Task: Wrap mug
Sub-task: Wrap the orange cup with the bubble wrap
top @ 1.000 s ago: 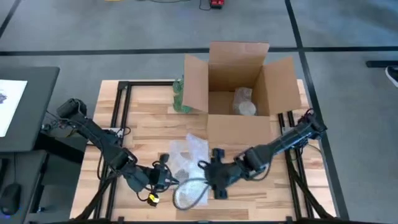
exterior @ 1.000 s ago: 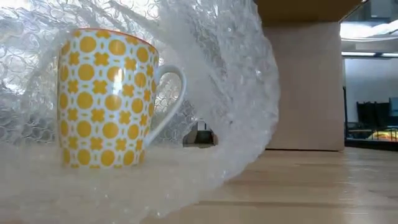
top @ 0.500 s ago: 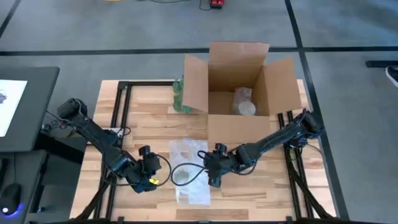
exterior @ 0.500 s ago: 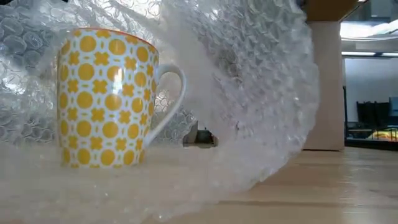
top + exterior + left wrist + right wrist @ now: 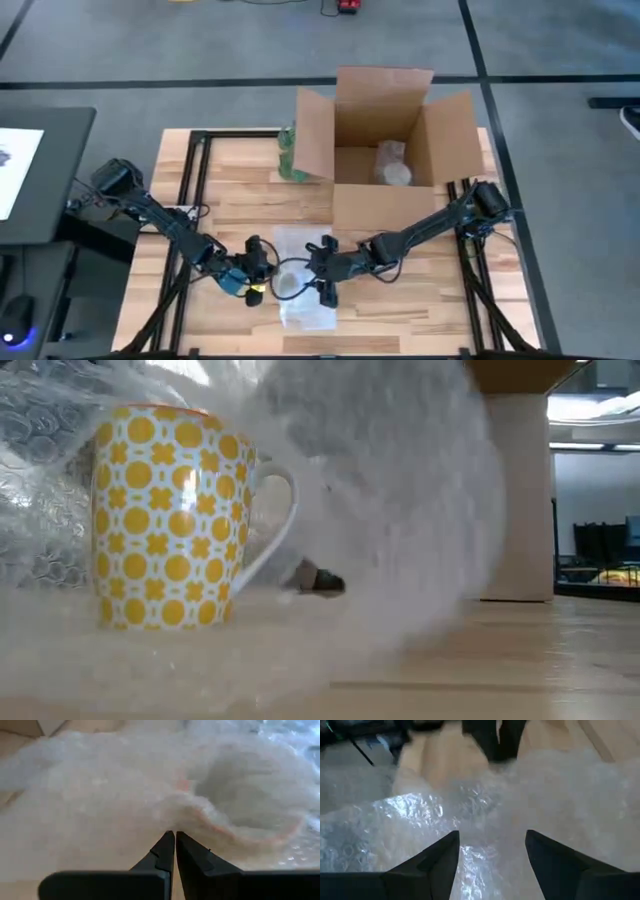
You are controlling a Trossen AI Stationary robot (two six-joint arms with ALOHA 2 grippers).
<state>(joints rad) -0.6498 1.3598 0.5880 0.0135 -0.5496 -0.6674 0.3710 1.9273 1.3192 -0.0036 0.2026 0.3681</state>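
Note:
A white mug [image 5: 170, 515] with yellow dots and an orange rim stands upright on clear bubble wrap [image 5: 303, 248] near the table's front edge. The wrap [image 5: 400, 510] rises around it and arches over its handle side. My left gripper [image 5: 262, 272] is just left of the mug [image 5: 290, 283], shut on the wrap. My right gripper [image 5: 322, 280] is just right of the mug, open, its fingers standing over the wrap [image 5: 485, 805]. In the left wrist view the mug's rim [image 5: 250, 832] shows dimly through the wrap. My left gripper pinches a raised ridge of the bubble wrap [image 5: 172, 817] between its two fingertips, coming nearly level from the table's left. One layer or several, I cannot tell. From the tips the wrap runs over the mug's top. My right gripper: whether its open fingers [image 5: 442, 857] touch the wrap cannot be told.
An open cardboard box [image 5: 385, 140] stands at the far middle of the table with a wrapped thing [image 5: 392, 165] inside. A green leafy bunch [image 5: 290, 150] lies by the box's left flap. Bare wood shows at the table's front right [image 5: 430, 300].
My right gripper has gone toward the table's left, closing on the mug. My left gripper drew back to the left, then came in toward the mug again. The bubble wrap's flap on the handle side has swept up higher around the mug, which has stayed put.

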